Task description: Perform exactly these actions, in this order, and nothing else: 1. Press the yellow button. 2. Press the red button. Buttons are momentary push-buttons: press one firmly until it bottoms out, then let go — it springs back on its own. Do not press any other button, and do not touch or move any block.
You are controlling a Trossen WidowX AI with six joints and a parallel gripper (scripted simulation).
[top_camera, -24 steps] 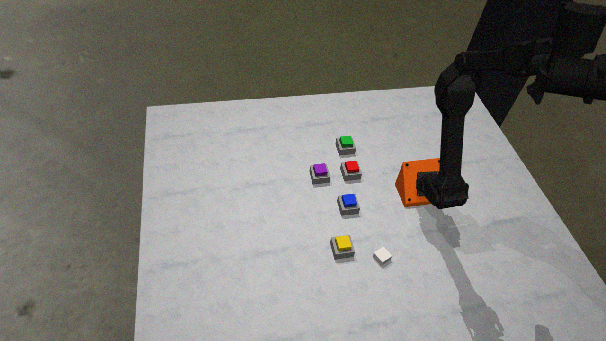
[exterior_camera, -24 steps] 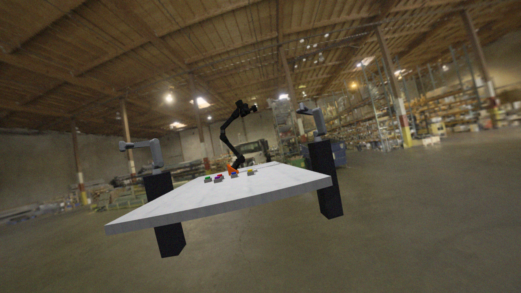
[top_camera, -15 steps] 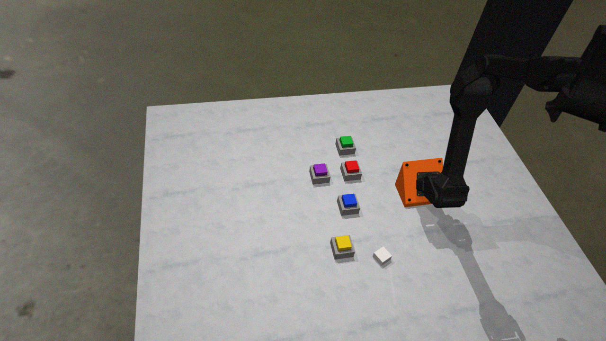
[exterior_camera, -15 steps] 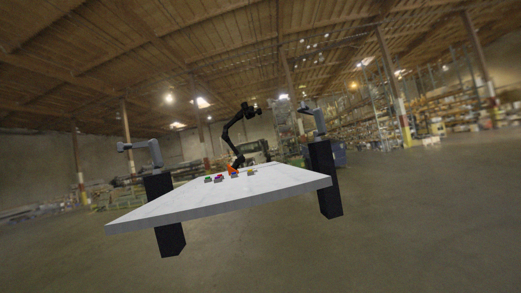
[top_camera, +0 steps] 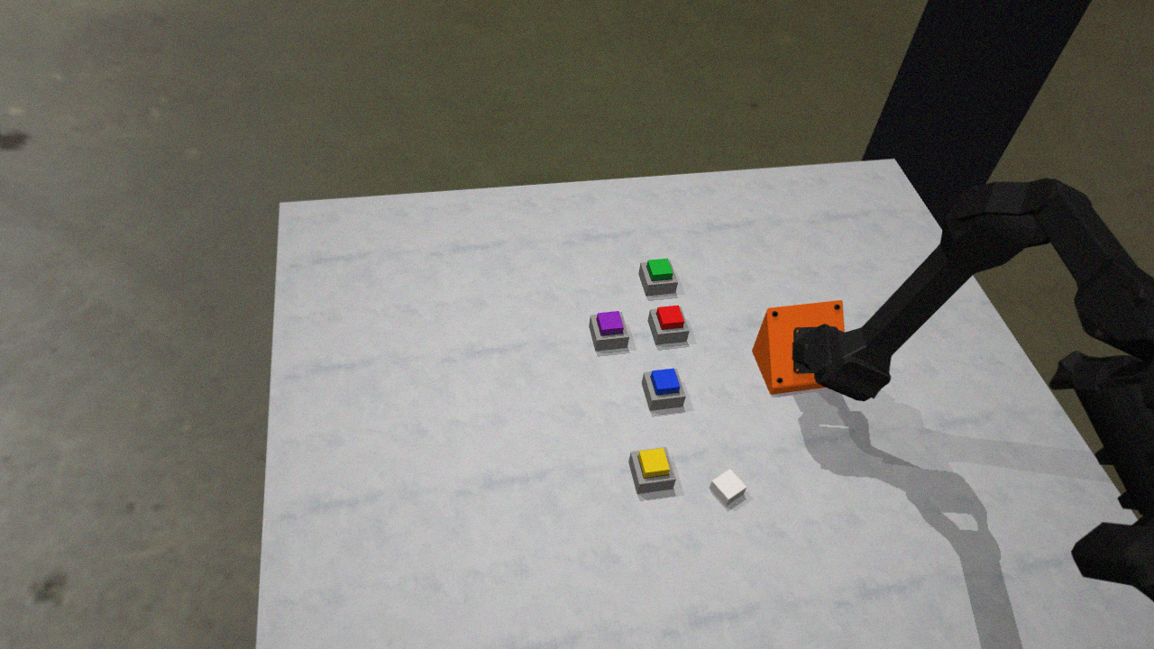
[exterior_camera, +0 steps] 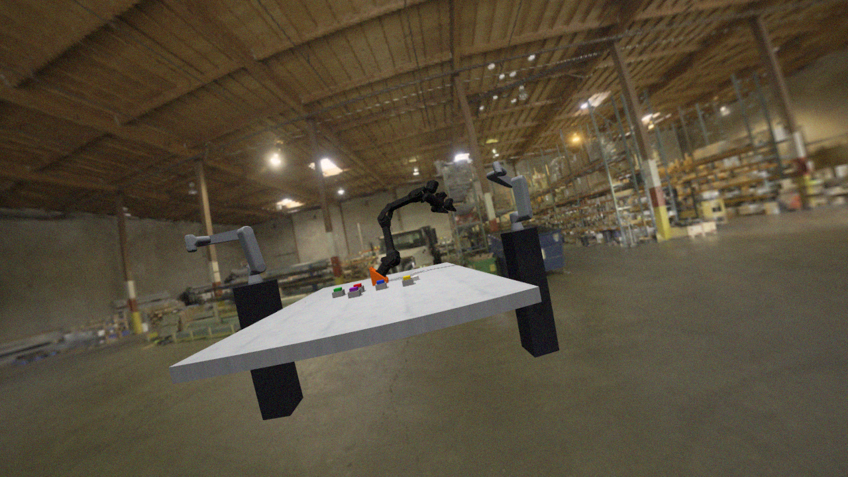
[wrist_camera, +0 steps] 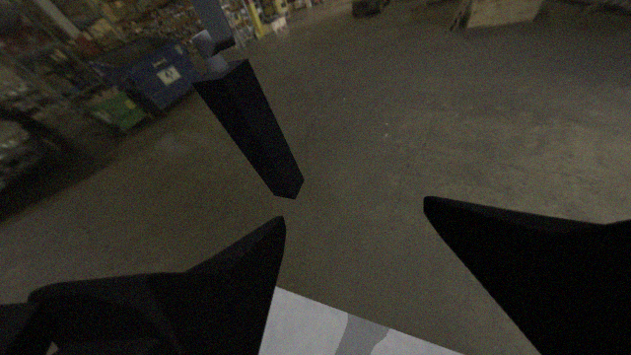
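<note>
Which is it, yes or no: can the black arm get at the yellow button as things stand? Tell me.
Probably yes: the yellow button has nothing over it, and the white block sits beside it.

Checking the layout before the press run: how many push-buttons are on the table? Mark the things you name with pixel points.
5. Green button [top_camera: 660,269] [exterior_camera: 338,289], red button [top_camera: 669,316] [exterior_camera: 357,285] and blue button [top_camera: 665,381] [exterior_camera: 380,282] run roughly in line towards the yellow button [top_camera: 654,462] [exterior_camera: 407,278]; purple button [top_camera: 609,324] [exterior_camera: 354,289] sits beside red.
</note>
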